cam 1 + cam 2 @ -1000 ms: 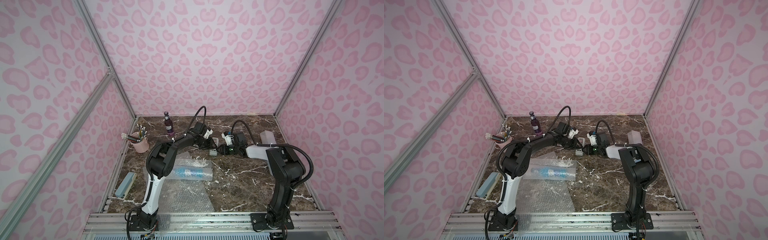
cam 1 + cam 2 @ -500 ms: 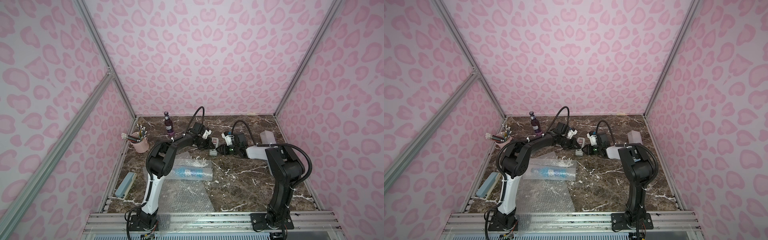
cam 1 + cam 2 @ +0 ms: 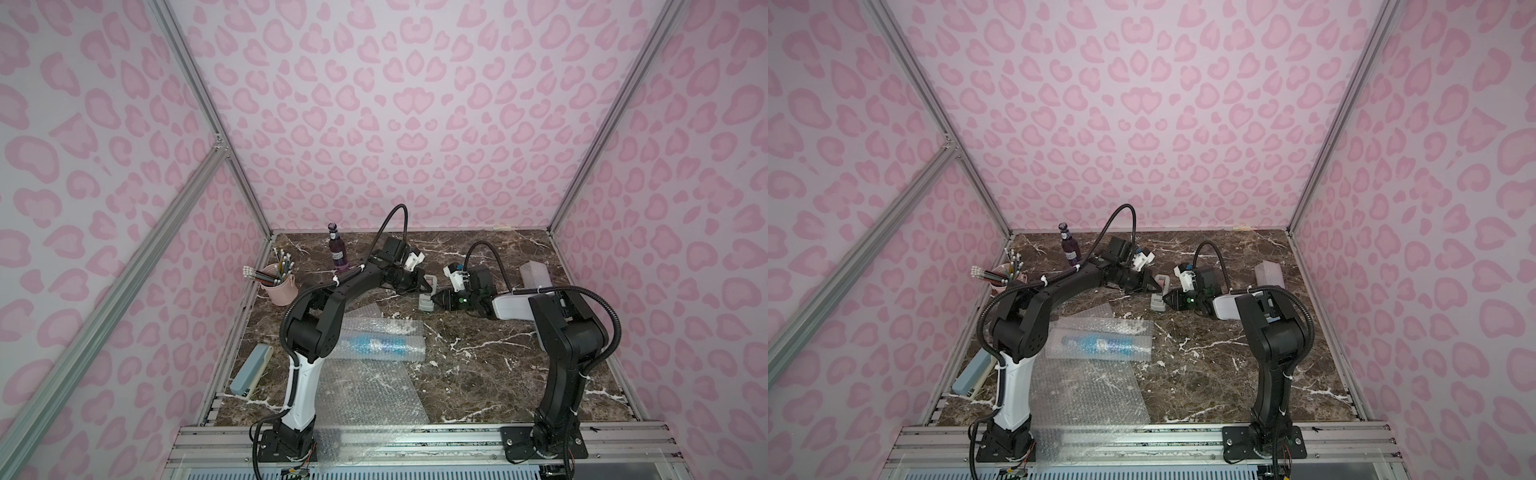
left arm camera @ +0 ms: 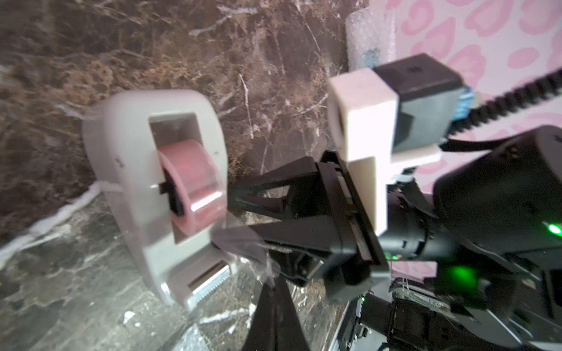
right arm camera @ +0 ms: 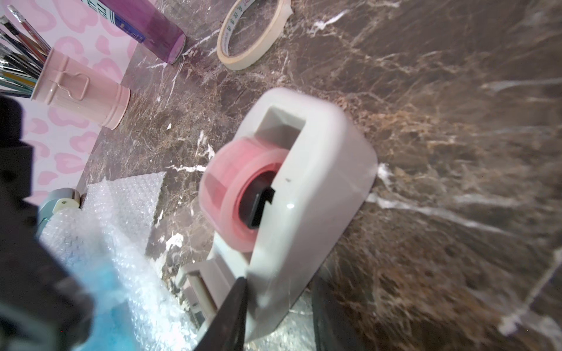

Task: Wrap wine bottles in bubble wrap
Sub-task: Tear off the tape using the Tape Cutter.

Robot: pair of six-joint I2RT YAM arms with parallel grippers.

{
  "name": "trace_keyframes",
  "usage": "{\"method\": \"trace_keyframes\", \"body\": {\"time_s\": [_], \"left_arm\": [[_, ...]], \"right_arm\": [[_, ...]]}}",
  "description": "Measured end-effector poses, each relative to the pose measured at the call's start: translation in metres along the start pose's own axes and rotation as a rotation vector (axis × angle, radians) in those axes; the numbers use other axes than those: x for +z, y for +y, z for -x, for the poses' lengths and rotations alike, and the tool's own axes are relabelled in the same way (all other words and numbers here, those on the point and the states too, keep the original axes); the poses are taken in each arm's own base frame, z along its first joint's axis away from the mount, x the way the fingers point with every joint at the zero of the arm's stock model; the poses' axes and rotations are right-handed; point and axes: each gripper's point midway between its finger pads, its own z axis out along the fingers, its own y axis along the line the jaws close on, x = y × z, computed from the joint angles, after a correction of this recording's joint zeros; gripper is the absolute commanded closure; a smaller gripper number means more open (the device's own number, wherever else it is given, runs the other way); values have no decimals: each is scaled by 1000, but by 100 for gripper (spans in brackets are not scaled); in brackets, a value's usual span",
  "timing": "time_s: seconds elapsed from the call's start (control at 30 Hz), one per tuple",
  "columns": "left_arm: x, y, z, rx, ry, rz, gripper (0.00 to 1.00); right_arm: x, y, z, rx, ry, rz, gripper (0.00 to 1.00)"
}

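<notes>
One blue bottle (image 3: 376, 345) | in bumpy bubble wrap (image 3: 405, 329) | rounded grey tape dispenser (image 5: 319, 182)

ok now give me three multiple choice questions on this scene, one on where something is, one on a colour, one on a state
1. Where does the dark purple glass bottle stand?
A. at the back, near the pink metal pencil cup
B. at the front edge
C. in the back right corner

2. What colour is the tape roll in the grey plastic tape dispenser?
A. blue
B. pink
C. green

3. How is the bright blue glass bottle in the middle?
A. upright, bare
B. lying, bare
C. lying inside clear bubble wrap

Answers: 1 A, it stands upright by the cup in both top views; 2 B, both wrist views show pink; 3 C, bumpy plastic surrounds it.
</notes>
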Motion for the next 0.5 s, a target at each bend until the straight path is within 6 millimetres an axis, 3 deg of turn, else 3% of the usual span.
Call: {"method": "trace_keyframes", "body": {"time_s": [0.23,0.5], "left_arm": [[13,14,-43,-69,102,24,97],[18,37,-55,-87,122,108,97]], "right_arm": [[0,0,0,-1,-3,5,64],[0,0,0,-2,-3,4,64]]}}
